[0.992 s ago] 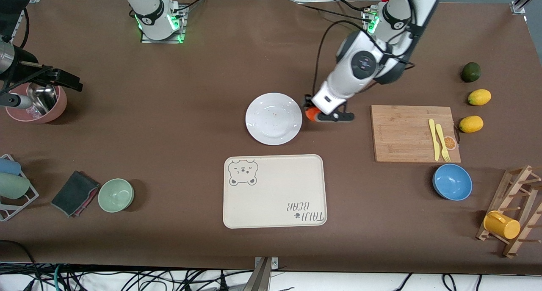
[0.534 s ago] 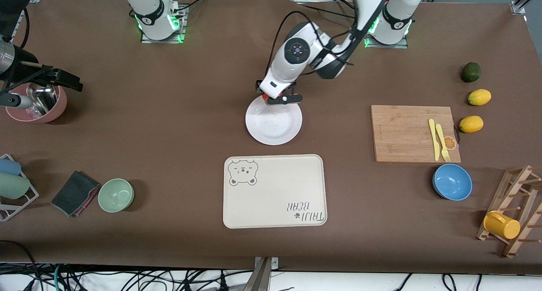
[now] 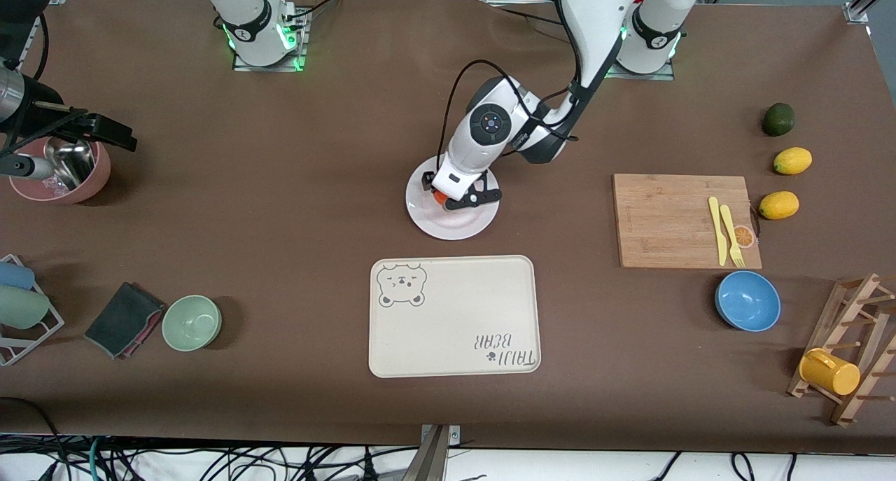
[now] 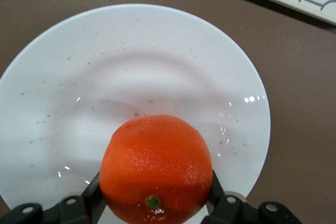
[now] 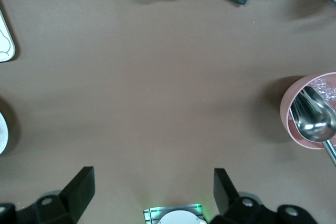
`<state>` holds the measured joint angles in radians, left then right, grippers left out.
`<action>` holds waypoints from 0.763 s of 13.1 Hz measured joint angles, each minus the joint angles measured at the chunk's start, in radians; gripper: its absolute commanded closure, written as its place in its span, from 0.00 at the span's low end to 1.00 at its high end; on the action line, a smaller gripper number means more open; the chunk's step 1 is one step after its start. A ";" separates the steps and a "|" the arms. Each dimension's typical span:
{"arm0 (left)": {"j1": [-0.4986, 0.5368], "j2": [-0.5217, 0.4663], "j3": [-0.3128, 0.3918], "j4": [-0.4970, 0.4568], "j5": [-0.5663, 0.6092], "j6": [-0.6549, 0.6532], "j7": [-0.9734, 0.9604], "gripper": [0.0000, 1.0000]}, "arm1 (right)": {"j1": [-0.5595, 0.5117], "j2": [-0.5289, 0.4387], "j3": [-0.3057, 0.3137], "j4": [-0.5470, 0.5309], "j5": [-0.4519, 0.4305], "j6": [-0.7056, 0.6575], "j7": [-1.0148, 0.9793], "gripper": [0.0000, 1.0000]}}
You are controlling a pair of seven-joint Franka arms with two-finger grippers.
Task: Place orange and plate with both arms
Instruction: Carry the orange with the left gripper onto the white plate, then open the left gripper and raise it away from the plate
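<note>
Loads of extra stuff on the brown tabletop (image 3: 280, 187) as far as we can see. Nearest the front camera in the middle is a cream tray (image 3: 455, 316) with a bear drawing. Toward the left arm's end we've got a wooden cutting board (image 3: 675, 218) with a yellow knife (image 3: 715, 229) and fork (image 3: 731, 234) lying on it, two lemons (image 3: 792, 160) and a dark green fruit (image 3: 778, 119) beside the board, a blue bowl (image 3: 747, 300), and a wooden rack (image 3: 850, 348) holding a yellow mug (image 3: 828, 372). Toward the right arm's end: a pink bowl (image 3: 87, 180) with a metal scoop (image 3: 66, 160) in it, a pale green bowl (image 3: 192, 322), a dark folded cloth (image 3: 124, 319) just beside it, and a wire rack (image 3: 24, 313) with cups.
</note>
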<state>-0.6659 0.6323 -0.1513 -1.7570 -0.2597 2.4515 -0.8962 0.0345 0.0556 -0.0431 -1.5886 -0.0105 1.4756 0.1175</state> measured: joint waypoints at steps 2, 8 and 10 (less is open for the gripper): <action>-0.001 0.010 0.002 0.000 0.000 0.000 0.000 0.70 | 0.000 0.000 0.000 0.000 0.000 0.000 0.000 0.00; -0.001 0.027 0.014 0.002 0.000 0.001 0.000 0.00 | 0.000 0.000 0.000 0.000 0.000 0.000 0.000 0.00; 0.001 0.019 0.020 0.008 0.000 0.002 0.000 0.00 | 0.000 0.000 0.000 0.000 0.000 0.000 0.000 0.00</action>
<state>-0.6648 0.6517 -0.1318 -1.7491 -0.2597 2.4537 -0.8963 0.0345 0.0556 -0.0431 -1.5886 -0.0105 1.4756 0.1176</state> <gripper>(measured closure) 0.004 0.000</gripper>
